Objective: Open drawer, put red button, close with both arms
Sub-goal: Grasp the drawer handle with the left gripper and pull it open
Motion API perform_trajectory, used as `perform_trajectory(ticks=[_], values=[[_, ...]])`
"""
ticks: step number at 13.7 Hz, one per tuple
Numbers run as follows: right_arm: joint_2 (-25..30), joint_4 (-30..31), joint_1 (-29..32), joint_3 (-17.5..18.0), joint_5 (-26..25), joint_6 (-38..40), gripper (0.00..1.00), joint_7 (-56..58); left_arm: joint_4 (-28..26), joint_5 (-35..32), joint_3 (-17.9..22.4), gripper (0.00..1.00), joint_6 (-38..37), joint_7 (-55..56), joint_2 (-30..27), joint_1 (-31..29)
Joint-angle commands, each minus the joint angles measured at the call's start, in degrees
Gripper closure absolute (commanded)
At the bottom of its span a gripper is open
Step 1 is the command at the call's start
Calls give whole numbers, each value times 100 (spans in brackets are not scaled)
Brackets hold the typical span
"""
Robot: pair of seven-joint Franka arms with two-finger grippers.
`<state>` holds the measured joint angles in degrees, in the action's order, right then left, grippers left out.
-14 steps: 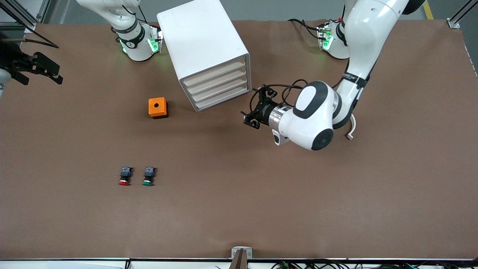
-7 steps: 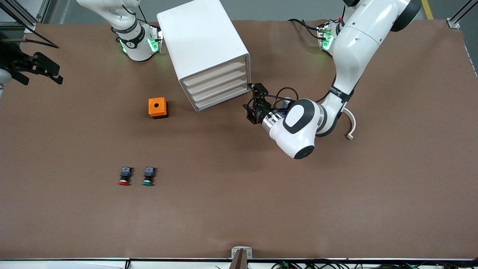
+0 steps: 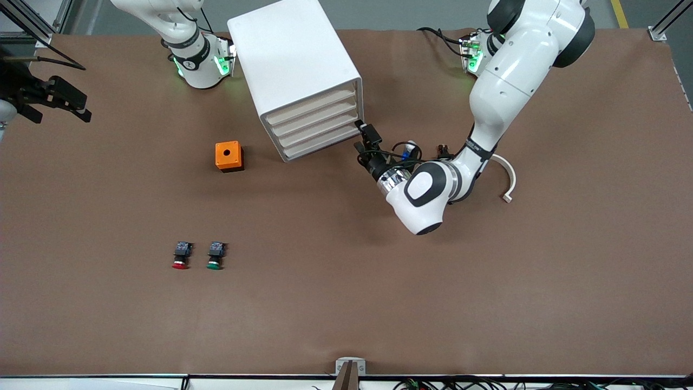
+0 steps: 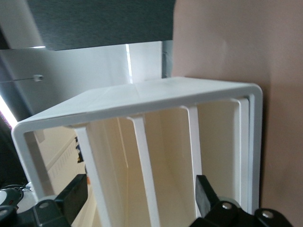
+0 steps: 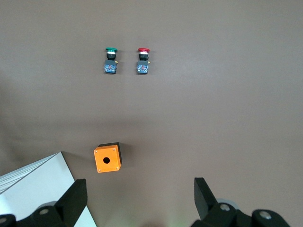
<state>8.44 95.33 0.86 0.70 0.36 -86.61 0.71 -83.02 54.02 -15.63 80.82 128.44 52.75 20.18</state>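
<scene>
The white cabinet (image 3: pixel 295 65) has a stack of shut drawers (image 3: pixel 316 127). My left gripper (image 3: pixel 364 138) is open, right in front of them at the corner toward the left arm's end. In the left wrist view its fingers (image 4: pixel 76 195) stand wide across the cream drawer fronts (image 4: pixel 165 151), holding nothing. The red button (image 3: pixel 180 257) lies on the table nearer the front camera, beside a green one (image 3: pixel 215 257). My right gripper (image 3: pixel 76 106) waits open, high over the right arm's end. The right wrist view looks down on the red button (image 5: pixel 143 61) past the empty right gripper (image 5: pixel 140 198).
An orange box (image 3: pixel 229 156) with a round hole on top stands between the cabinet and the buttons. A white curved piece (image 3: pixel 508 181) hangs by the left arm's forearm. Brown table (image 3: pixel 487 298) spreads wide toward the front camera.
The left arm has swung its wrist round and brought its open gripper in to the drawer fronts. The right arm, buttons and orange box have not moved.
</scene>
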Motion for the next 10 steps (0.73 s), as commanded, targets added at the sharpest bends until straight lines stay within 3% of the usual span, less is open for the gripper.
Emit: perform_trajectory(ticks=[1, 3, 7, 10], values=[[114, 100, 81, 27, -9, -49, 0, -35, 67, 126, -2, 1, -181, 191, 16, 170], [114, 117, 81, 36, -9, -49, 0, -35, 76, 126, -2, 4, -190, 147, 16, 284], [114, 126, 63, 44, 0, -58, 0, -35, 76, 126, -2, 40, -181, 147, 42, 425], [114, 126, 55, 44, 8, -102, 0, -35, 76, 117, -2, 51, -172, 129, 130, 486]])
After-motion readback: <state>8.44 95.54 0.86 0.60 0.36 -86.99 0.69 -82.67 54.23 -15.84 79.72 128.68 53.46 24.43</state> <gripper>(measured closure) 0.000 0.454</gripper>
